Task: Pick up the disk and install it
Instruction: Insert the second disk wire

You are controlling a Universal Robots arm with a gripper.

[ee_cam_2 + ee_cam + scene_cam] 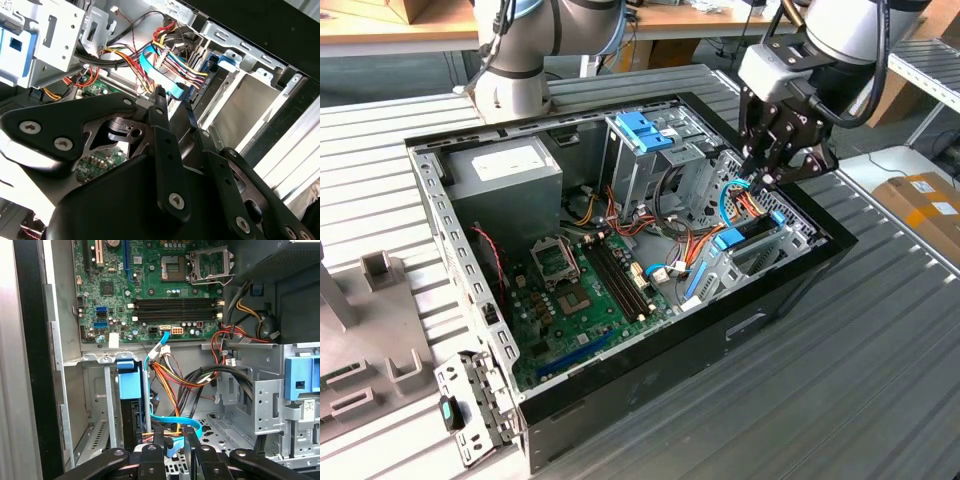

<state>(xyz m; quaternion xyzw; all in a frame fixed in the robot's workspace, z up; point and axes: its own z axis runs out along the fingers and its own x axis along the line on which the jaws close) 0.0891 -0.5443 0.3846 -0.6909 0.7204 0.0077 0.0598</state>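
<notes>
one gripper (767, 178) hovers, seemingly empty, inside computer case (440, 210).

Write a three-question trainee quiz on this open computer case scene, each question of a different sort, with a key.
1. True or false: the gripper is at the case's corner on the exterior view's right, beside the blue cable.
2. What colour is the latch on the metal drive cage?
3. The motherboard lies: A) outside the case, B) on the case floor, C) in the gripper.

Key: 1 true; 2 blue; 3 B.
</notes>
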